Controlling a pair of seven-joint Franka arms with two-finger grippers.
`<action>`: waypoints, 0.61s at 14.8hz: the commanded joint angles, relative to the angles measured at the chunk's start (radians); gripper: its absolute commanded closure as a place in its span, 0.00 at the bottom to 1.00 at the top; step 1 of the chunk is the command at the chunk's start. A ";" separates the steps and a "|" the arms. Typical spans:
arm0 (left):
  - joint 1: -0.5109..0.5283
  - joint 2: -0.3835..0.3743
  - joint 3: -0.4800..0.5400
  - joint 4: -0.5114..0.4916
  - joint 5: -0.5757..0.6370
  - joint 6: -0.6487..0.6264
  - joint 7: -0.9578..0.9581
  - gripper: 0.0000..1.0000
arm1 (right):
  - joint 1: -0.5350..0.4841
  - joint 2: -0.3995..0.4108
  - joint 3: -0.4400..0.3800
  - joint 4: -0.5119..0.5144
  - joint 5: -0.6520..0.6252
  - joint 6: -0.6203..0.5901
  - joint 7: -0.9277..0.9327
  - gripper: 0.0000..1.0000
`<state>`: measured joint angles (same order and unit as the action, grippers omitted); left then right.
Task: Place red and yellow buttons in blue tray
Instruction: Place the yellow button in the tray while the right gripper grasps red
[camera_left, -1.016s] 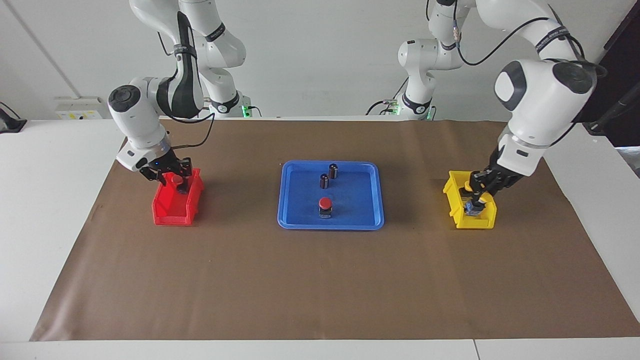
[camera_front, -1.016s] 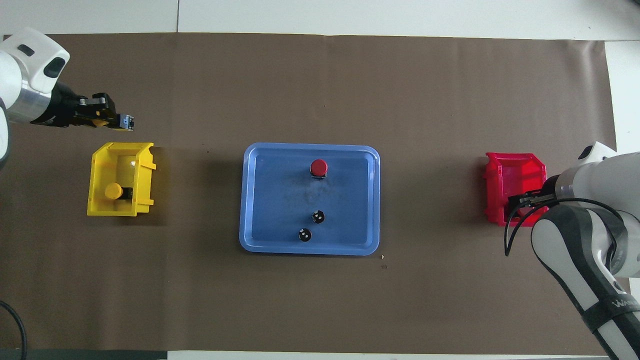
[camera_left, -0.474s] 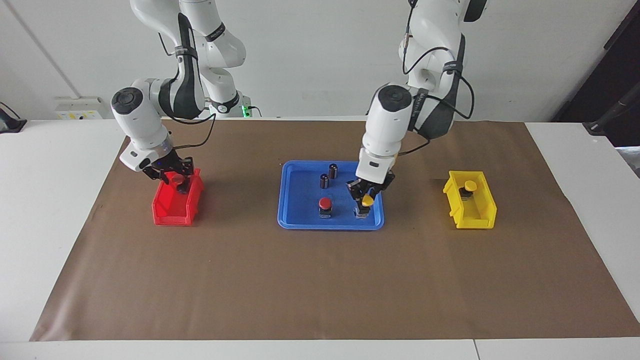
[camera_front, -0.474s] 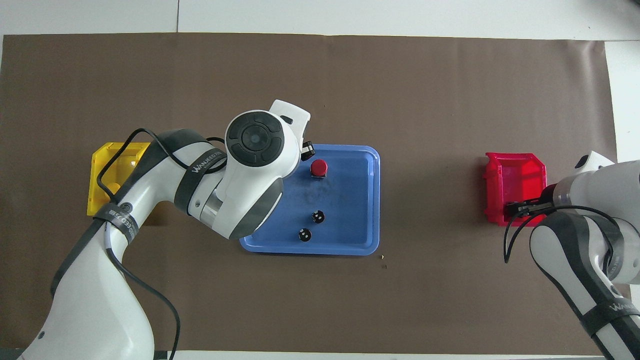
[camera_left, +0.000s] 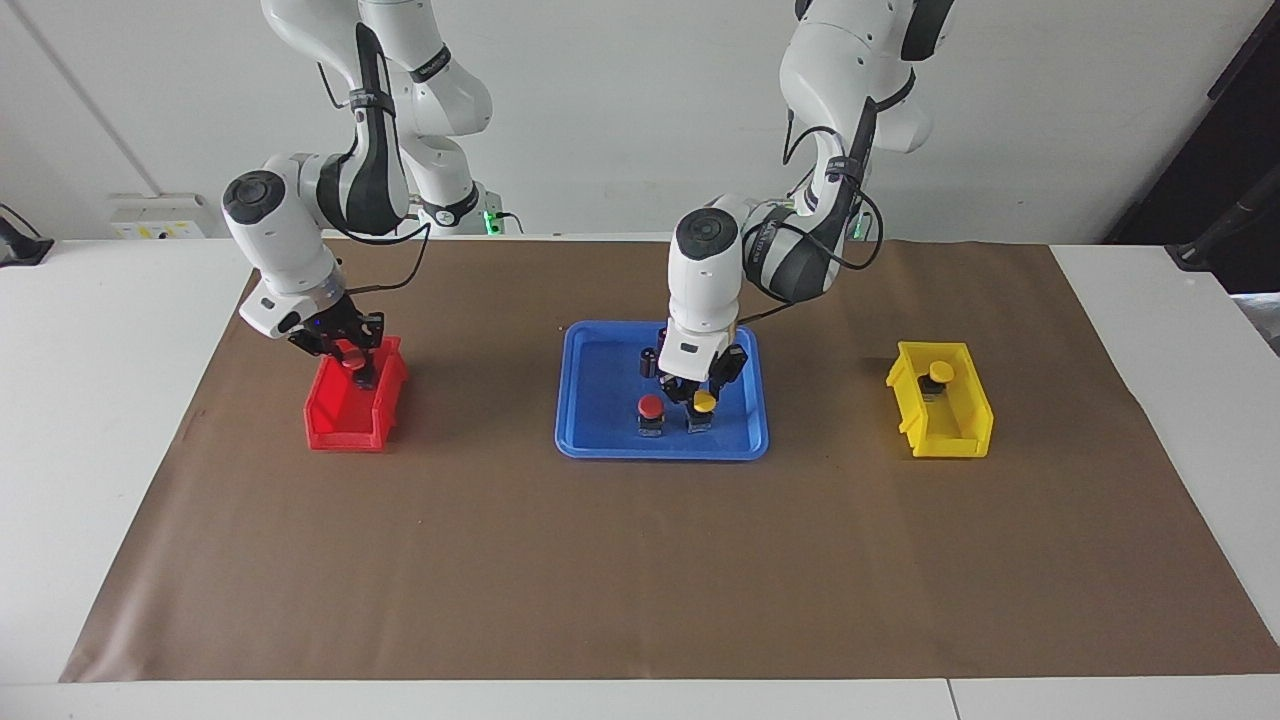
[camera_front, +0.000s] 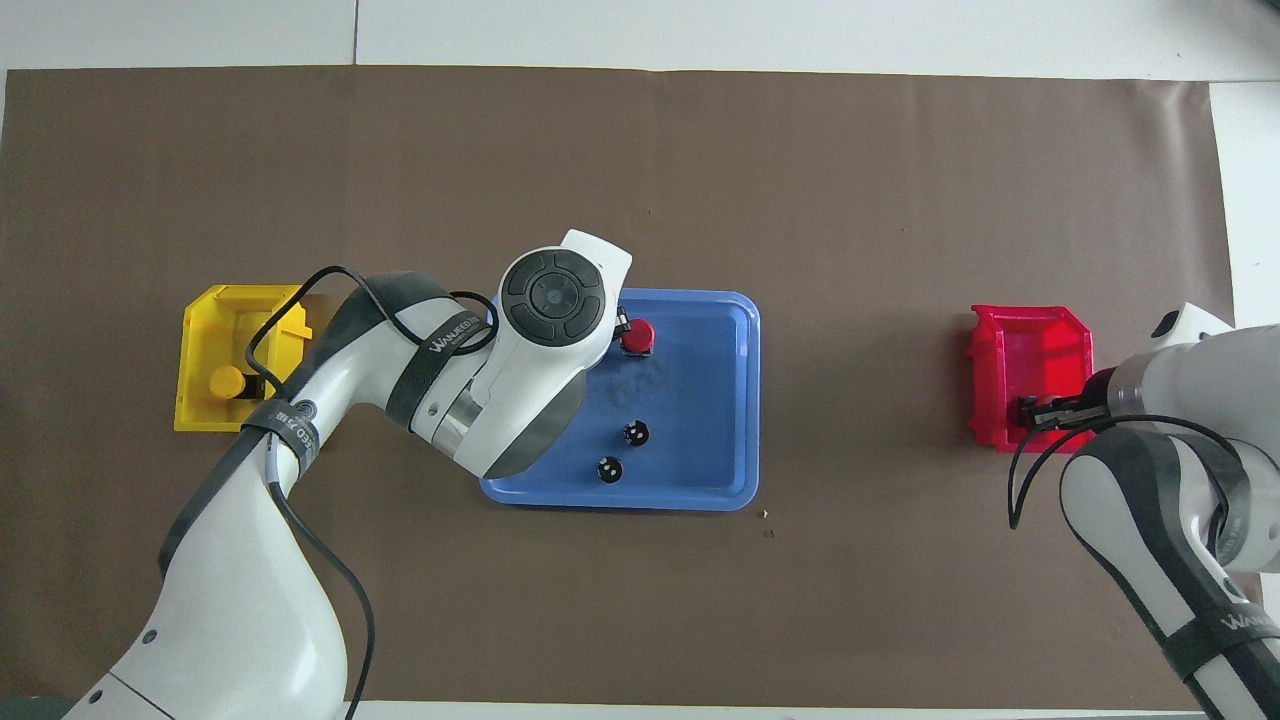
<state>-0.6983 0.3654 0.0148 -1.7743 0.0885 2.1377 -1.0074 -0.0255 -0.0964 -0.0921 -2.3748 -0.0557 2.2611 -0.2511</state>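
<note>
The blue tray (camera_left: 590, 440) (camera_front: 735, 400) lies mid-table. A red button (camera_left: 651, 407) (camera_front: 637, 335) stands in it, on the side away from the robots. Beside that one, my left gripper (camera_left: 704, 398) is shut on a yellow button (camera_left: 704, 403), low in the tray; from overhead the arm hides the yellow one. A second yellow button (camera_left: 940, 372) (camera_front: 227, 381) sits in the yellow bin (camera_left: 965, 425) (camera_front: 200, 330). My right gripper (camera_left: 351, 364) (camera_front: 1040, 410) is over the red bin (camera_left: 335, 425) (camera_front: 1035, 345), shut on another red button (camera_left: 351, 361).
Two small dark cylinders (camera_front: 636, 433) (camera_front: 609, 469) stand in the tray's part nearer the robots. Brown paper (camera_left: 640, 580) covers the table. The red bin is at the right arm's end, the yellow bin at the left arm's end.
My left arm carried a yellow button from the yellow bin to the tray and set it low beside the red one. My right gripper closed on the red button at the red bin.
</note>
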 joint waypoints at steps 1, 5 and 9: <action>0.007 -0.011 0.004 -0.014 0.036 0.011 0.000 0.17 | 0.032 0.047 0.008 0.164 0.014 -0.136 -0.020 0.78; 0.010 -0.069 0.005 0.012 0.040 -0.056 0.042 0.03 | 0.140 0.148 0.011 0.448 0.014 -0.346 0.119 0.78; 0.199 -0.152 0.008 0.000 0.030 -0.162 0.391 0.00 | 0.292 0.198 0.014 0.540 0.141 -0.313 0.393 0.79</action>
<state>-0.6215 0.2695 0.0290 -1.7450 0.1013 2.0122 -0.7861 0.2195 0.0522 -0.0798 -1.8973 0.0175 1.9398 0.0282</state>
